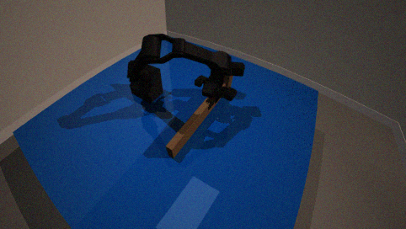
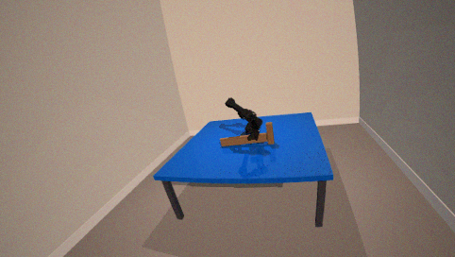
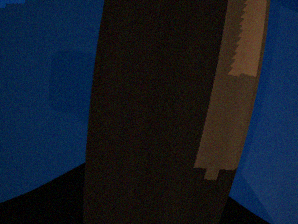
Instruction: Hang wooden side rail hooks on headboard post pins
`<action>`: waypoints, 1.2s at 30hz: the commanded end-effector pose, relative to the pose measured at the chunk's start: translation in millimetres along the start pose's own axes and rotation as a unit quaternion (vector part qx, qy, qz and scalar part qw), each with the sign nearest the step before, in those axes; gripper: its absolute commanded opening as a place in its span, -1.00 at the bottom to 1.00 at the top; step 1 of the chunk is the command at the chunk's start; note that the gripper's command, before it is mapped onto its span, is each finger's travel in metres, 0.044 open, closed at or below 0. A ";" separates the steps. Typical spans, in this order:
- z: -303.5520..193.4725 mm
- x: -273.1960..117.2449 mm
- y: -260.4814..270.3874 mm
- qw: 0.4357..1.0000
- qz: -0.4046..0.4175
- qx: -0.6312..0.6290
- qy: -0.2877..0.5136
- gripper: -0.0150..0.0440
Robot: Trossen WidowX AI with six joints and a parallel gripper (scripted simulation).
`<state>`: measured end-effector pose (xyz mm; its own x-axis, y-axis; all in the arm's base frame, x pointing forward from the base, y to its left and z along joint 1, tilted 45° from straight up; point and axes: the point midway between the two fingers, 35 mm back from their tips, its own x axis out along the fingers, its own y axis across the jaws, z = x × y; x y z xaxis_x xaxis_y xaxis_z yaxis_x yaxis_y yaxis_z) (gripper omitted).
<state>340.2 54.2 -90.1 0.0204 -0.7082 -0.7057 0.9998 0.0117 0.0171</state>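
The wooden side rail point(image 1: 189, 126) point(image 2: 232, 141) point(image 3: 150, 100) is long and brown, and runs through the wrist view, mostly in shade. My gripper point(image 1: 213, 100) point(image 2: 253, 138) is shut on the rail, nearer its post end. The rail's far end is low at the table; whether it touches is unclear. The upright headboard post point(image 2: 270, 132) stands at the rail's right end in the exterior view; in the top view the post point(image 1: 230, 81) shows partly behind the gripper. The rail end is close against the post in the exterior view. The hooks, slot and pins cannot be made out.
The blue table point(image 1: 265, 168) point(image 2: 198, 165) carries everything. The arm's base point(image 1: 146, 84) stands left of the rail in the top view, and the arm arches over to the rail. A pale patch point(image 1: 189, 204) lies near the front in that view. Shadows fall around the rail.
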 end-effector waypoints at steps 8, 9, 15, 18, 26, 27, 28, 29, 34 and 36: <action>-3.4 -4.2 3.1 1.000 0.006 0.003 0.003 -0.49; -3.5 -4.3 3.1 1.000 0.006 0.003 0.003 -0.49; -4.2 -4.9 2.4 1.000 0.006 0.003 0.003 -0.49; -4.4 -4.7 2.2 1.000 0.006 0.003 0.003 -0.49; -4.4 -3.4 2.2 1.000 0.006 0.003 0.003 -0.49; -4.4 -3.2 2.2 1.000 0.006 0.003 0.003 -0.49; -4.4 -3.1 2.2 1.000 0.006 0.003 0.003 -0.49; -4.4 -2.9 2.2 1.000 0.006 0.003 0.003 -0.49; -4.4 -2.1 2.2 1.000 0.006 0.003 0.003 -0.49; -4.4 -1.7 2.2 1.000 0.006 0.003 0.003 -0.49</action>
<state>341.4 56.0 -91.7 0.0243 -0.7077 -0.7061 0.9997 0.0115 0.0228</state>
